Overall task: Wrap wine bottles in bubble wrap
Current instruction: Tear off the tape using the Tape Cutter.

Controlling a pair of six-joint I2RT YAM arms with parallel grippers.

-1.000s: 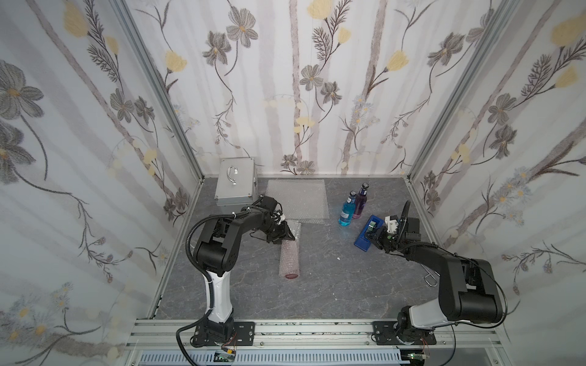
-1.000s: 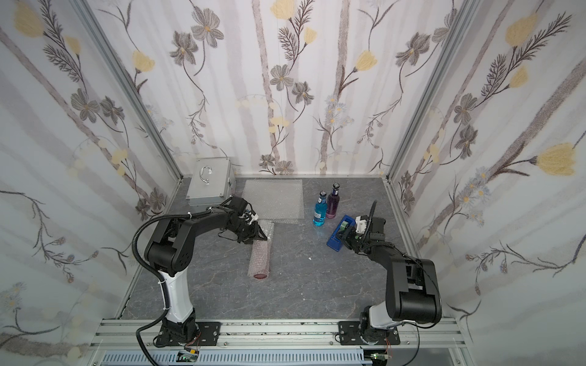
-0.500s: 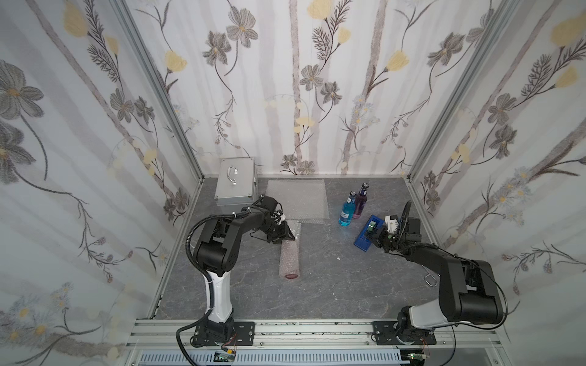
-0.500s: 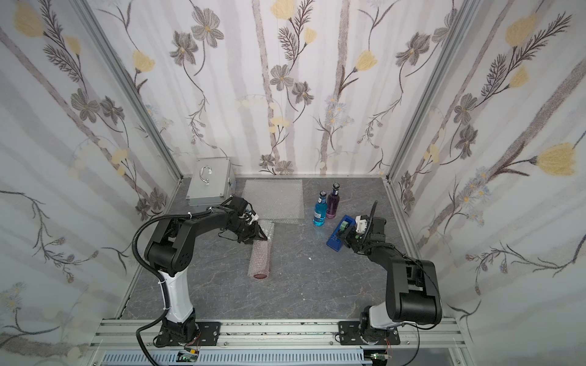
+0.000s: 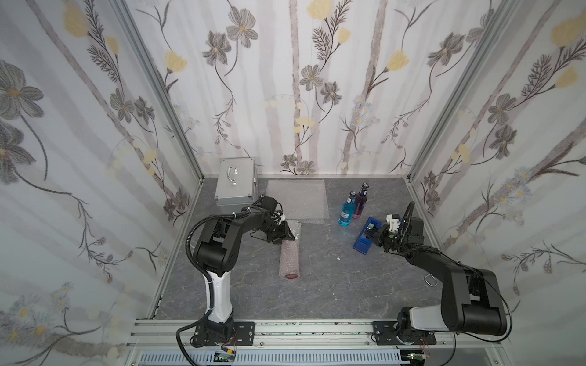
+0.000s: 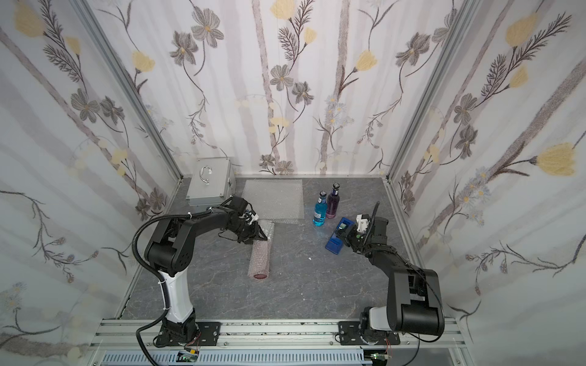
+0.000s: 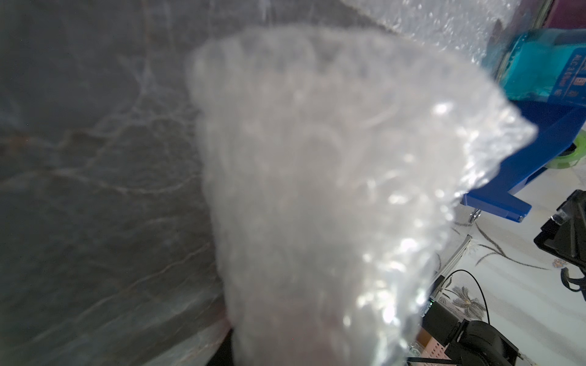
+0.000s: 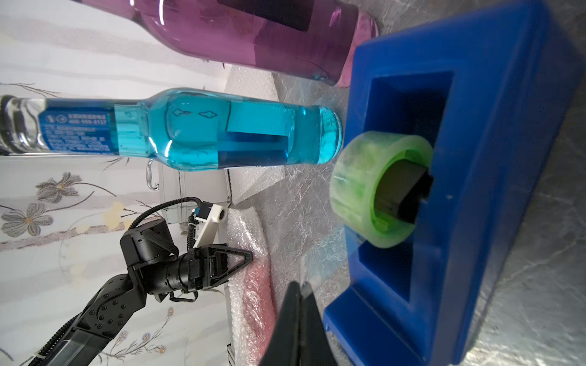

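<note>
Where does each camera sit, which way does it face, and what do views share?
Top views: high over the front rail, looking down at the table; both arms show.
Left wrist: pressed close to the wrapped bottle, which fills the middle; a bit of one finger shows at the bottom edge.
Right wrist: low, facing the tape dispenser; its shut fingers show, and the left arm.
Shared: the blue bottle and the dispenser appear in all.

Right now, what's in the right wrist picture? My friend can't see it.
The shut right gripper sits beside a blue tape dispenser holding a green tape roll. Beyond stand a blue bottle and a purple bottle; farther off, the left gripper grips a bubble-wrapped red bottle lying flat.
</note>
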